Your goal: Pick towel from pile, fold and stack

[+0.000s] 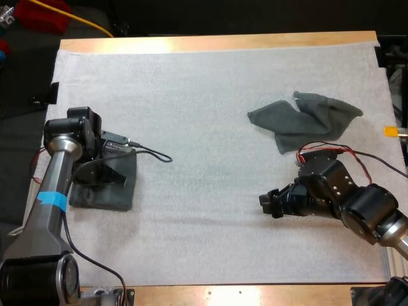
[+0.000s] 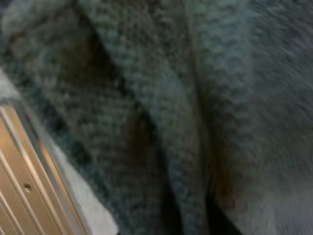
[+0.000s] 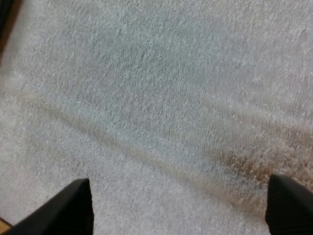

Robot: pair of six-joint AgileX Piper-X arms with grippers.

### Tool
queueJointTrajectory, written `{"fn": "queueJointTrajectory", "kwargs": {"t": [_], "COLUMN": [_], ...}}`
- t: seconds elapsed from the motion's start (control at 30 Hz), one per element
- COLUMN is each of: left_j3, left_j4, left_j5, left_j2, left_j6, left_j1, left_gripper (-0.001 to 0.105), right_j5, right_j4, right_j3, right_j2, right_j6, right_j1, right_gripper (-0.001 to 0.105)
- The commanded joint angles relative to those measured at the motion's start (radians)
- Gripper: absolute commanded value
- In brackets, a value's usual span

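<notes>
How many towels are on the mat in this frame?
2. A crumpled towel lies at the far right of the mat; a folded towel lies at its near left. The folded one may hide further layers.

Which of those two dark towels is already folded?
The folded towel under the left gripper, near the white mat's left edge: it is partly lifted by the gripper, its cloth hanging in folds. The crumpled towel on the right is rumpled and uneven.

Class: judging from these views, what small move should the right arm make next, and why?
Probably turn the right gripper toward the crumpled towel: its fingers stand open over bare mat, the towel lies apart from them, and a folded towel sits at the left.
</notes>
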Motion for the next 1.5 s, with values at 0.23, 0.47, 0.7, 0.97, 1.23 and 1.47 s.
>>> {"fn": "queueJointTrajectory", "kwargs": {"t": [0.23,0.47,0.7,0.97,1.23,1.47], "left_j3": [0.026,0.026,0.026,0.026,0.026,0.026], "left_j4": [-0.071,-0.085,-0.089,-0.122,-0.188,-0.265], "left_j5": [-0.129,-0.256,-0.206,0.064,0.324,0.327], "left_j2": [0.000,-0.005,-0.079,-0.179,-0.192,-0.159], "left_j6": [-0.027,-0.081,-0.088,-0.091,-0.118,-0.167], "left_j1": [0.000,0.000,0.000,0.000,0.000,0.000], "left_gripper": [0.034,0.065,0.066,0.066,0.066,0.066], "right_j5": [-0.001,-0.001,-0.003,-0.038,-0.109,-0.138], "right_j4": [0.011,0.011,0.011,0.004,-0.065,-0.084], "right_j3": [-0.006,-0.006,-0.006,-0.006,-0.006,-0.006], "right_j2": [-0.009,-0.009,-0.009,-0.009,-0.009,-0.009], "right_j6": [-0.012,-0.012,-0.012,-0.012,-0.012,-0.005], "right_j1": [0.002,0.002,0.002,0.002,0.002,0.002], "right_gripper": [0.071,0.071,0.071,0.071,0.071,0.071]}}
